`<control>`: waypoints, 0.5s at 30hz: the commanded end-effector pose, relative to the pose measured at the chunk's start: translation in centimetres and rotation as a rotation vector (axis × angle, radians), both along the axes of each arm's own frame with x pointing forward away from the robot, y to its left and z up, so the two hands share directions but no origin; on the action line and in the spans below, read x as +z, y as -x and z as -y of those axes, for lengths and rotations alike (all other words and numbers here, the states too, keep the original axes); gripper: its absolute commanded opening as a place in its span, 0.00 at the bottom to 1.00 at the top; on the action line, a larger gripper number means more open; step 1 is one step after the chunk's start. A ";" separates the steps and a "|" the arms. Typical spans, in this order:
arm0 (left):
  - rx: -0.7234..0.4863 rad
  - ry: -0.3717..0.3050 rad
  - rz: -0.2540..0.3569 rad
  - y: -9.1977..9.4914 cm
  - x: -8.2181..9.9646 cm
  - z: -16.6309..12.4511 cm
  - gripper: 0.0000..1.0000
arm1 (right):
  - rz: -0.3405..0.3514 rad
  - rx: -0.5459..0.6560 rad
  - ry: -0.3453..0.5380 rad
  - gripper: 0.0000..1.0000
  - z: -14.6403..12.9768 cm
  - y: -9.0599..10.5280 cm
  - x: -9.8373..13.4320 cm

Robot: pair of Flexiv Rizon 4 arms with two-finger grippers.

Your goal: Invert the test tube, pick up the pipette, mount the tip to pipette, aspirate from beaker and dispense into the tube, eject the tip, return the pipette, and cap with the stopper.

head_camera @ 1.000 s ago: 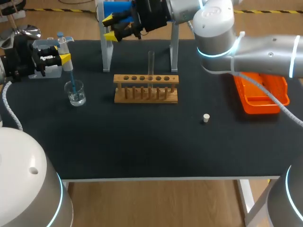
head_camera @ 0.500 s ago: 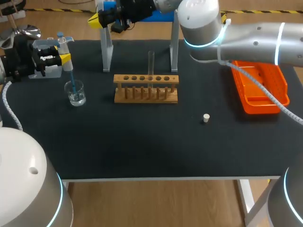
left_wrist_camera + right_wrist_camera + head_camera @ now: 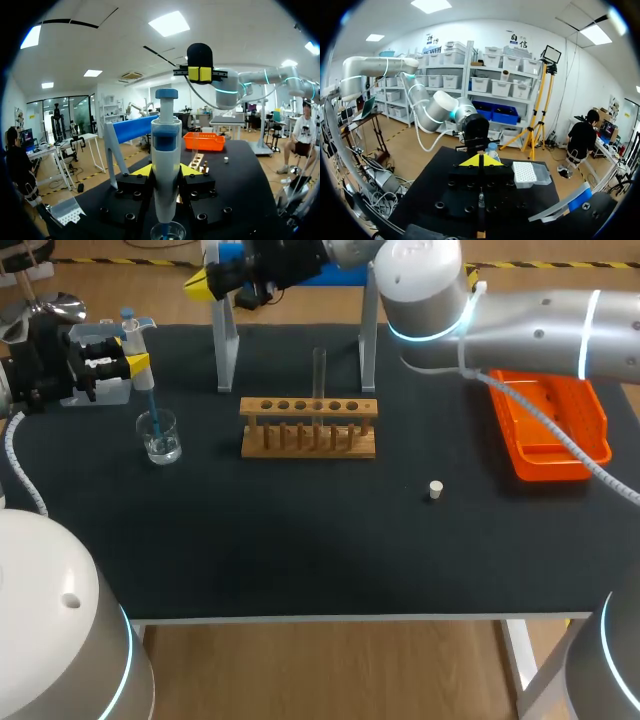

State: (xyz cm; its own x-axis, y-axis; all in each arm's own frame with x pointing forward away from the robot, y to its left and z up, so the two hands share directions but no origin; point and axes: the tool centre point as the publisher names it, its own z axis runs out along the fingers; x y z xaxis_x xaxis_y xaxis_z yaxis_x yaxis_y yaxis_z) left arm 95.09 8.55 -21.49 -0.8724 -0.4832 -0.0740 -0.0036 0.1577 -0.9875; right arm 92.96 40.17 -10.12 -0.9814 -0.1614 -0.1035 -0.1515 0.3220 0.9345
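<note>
My left gripper is shut on the white and blue pipette at the table's left. The pipette's blue tip stands in the glass beaker. In the left wrist view the pipette is upright between the fingers, with the beaker under it. A clear test tube stands upright in the wooden rack. The white stopper lies on the mat, right of the rack. My right gripper hangs shut and empty above the far edge, its yellow tips pressed together.
A stand with two grey legs and a blue top sits behind the rack. The orange tray lies at the right. A tip box sits by my left arm. The black mat's front half is bare.
My right gripper swung left along the far edge and closed from open to shut, holding nothing. The left arm, the pipette and the beaker stayed put.
</note>
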 end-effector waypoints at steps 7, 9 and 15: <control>0.001 -0.001 0.002 0.1 0.0 0.0 0.00 | -0.059 -0.044 0.020 0.00 -2.7 -0.1 -0.4; 0.001 -0.001 0.002 0.1 0.0 0.0 0.00 | -0.059 -0.048 0.024 0.00 -3.2 -0.1 -0.4; 0.001 -0.001 0.002 0.1 0.0 0.0 0.00 | -0.053 -0.036 0.025 0.00 -4.9 0.0 -0.4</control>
State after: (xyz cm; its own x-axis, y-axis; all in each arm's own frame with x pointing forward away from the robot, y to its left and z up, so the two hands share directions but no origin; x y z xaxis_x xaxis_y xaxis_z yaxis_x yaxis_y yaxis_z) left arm 95.09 8.55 -21.49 -0.8724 -0.4832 -0.0740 -0.0036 0.1577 -0.9875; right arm 92.50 44.05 -10.43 -0.9912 -0.1226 -0.0494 -0.0892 0.3446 0.9345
